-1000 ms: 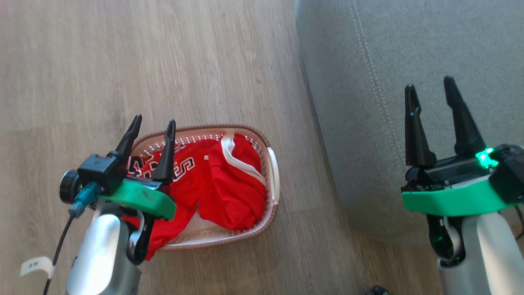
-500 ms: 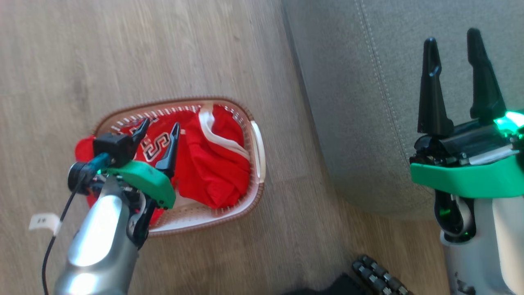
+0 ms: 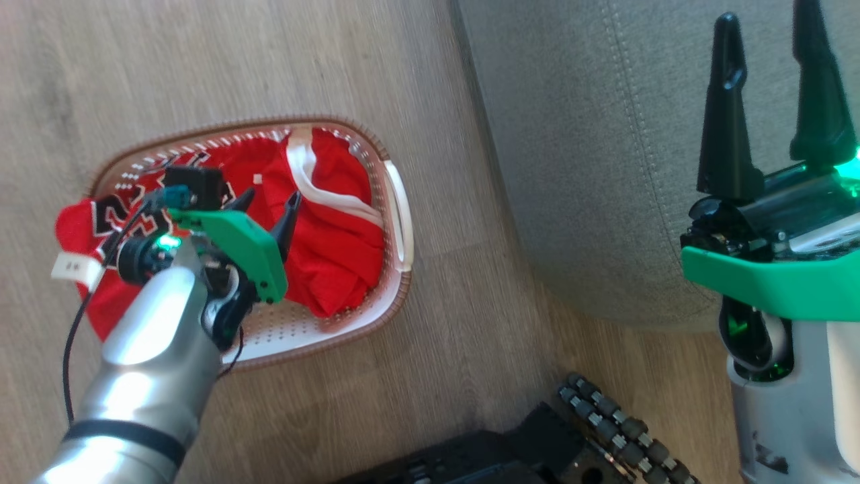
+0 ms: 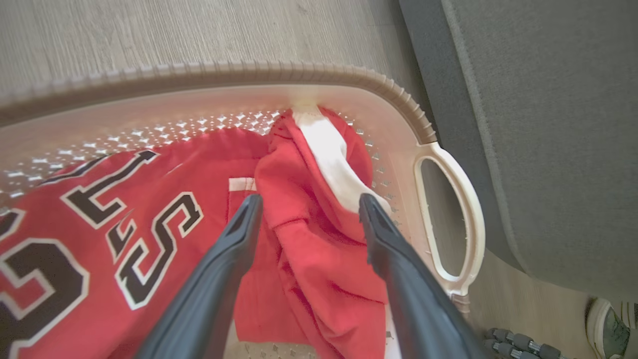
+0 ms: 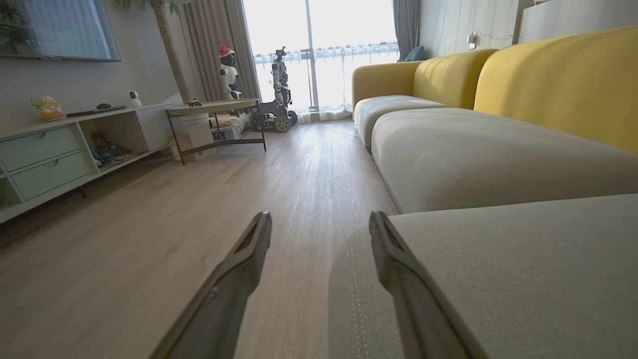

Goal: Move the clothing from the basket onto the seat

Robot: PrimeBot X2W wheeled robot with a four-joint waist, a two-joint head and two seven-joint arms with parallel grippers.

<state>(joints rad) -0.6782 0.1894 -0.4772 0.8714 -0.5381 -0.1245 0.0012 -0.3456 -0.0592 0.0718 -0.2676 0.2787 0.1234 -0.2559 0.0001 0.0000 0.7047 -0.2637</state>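
The cream basket [image 3: 402,222] [image 4: 448,169] with a brown rim stands on the wood floor, left of the grey seat [image 3: 591,134] [image 5: 498,259]. Red clothing lies in it: a jersey [image 3: 80,228] [image 4: 99,239] with black-and-white letters spilling over the left rim, and a red piece with white trim [image 3: 336,228] [image 4: 319,199]. My left gripper [image 3: 269,202] [image 4: 306,209] is open, still above the basket, its fingers over the red piece. My right gripper [image 3: 772,27] [image 5: 319,224] hangs open and empty above the seat's front corner.
My dark wheeled base [image 3: 537,444] shows at the bottom edge. A shoe [image 4: 613,324] stands on the floor beside the seat. Farther off are a yellow-backed sofa [image 5: 548,75], a low cabinet [image 5: 50,154], a side table [image 5: 214,109] and another robot [image 5: 279,89].
The head camera has tilted and shifted the picture. My left gripper has gone down from above the basket's rim toward the red clothing, still open. The right gripper stays open over the seat.
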